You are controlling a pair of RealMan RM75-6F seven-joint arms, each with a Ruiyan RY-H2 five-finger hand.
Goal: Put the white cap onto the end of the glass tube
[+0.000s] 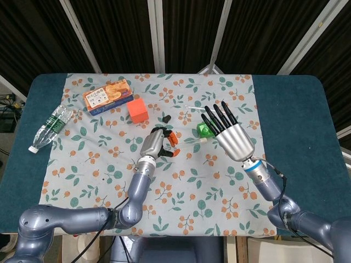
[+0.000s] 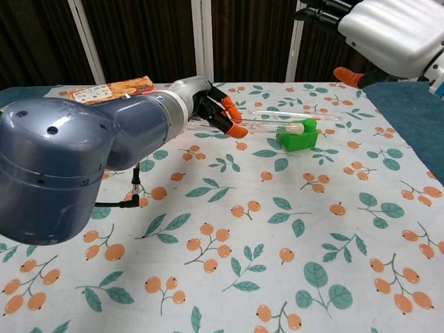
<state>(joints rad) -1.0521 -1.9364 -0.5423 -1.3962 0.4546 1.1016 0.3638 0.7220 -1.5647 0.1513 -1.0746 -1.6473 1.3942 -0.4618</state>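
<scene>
My left hand (image 1: 157,143) (image 2: 216,114) grips the glass tube (image 1: 189,142) (image 2: 267,127) near its middle and holds it about level above the cloth, pointing right. The white cap (image 1: 203,141) (image 2: 309,125) sits on the tube's right end, just above the green brick (image 1: 203,130) (image 2: 298,138). My right hand (image 1: 232,137) (image 2: 388,31) hovers to the right of the capped end with its fingers spread, apart from the tube and holding nothing.
A second clear tube (image 2: 288,114) lies on the cloth behind the green brick. An orange cube (image 1: 138,110), a snack box (image 1: 107,95) and a small black piece (image 1: 165,118) lie further back. A plastic bottle (image 1: 50,129) rests at the left edge.
</scene>
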